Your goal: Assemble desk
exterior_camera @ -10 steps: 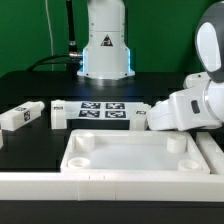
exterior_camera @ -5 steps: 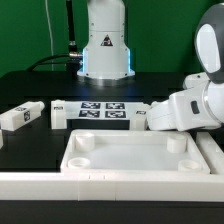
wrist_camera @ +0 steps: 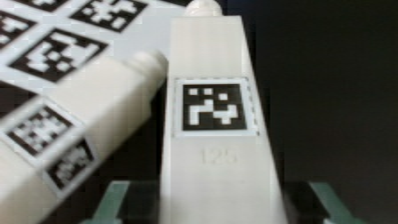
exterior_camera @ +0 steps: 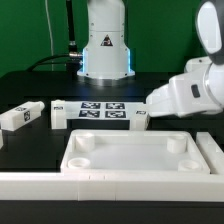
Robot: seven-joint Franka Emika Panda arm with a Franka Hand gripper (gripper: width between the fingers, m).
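Franka hand (wrist_camera: 217, 205) clamps a white desk leg (wrist_camera: 214, 110) at the far side of the worktop (exterior_camera: 30, 95). The fingers (wrist_camera: 125, 200) sit partway closed, tight against both long sides, with the tag facing the wrist cam. The leg's long axis runs straight out from between the fingers, its narrower peg end pointing away from the hand. A 2nd leg (wrist_camera: 98, 120) lies just beside it at a slight angle, near the marker board (exterior_camera: 105, 110). In the exterior view the arm's wrist hides the grip. Only a tagged white end (exterior_camera: 140, 118) shows below it, by the board's right end, and which leg that is can't be told. Nor is it clear whether the held leg is off the worktop yet. Two more legs (exterior_camera: 20, 116) (exterior_camera: 58, 112) wait on the exterior view's left. The desk top (exterior_camera: 135, 152) lies rim-up in front, sockets (exterior_camera: 180, 143) empty.

Probably best: lift straight up w/o nudging the neighbour, turn the leg upright peg-down, line it up over a corner socket, then seat it gently.
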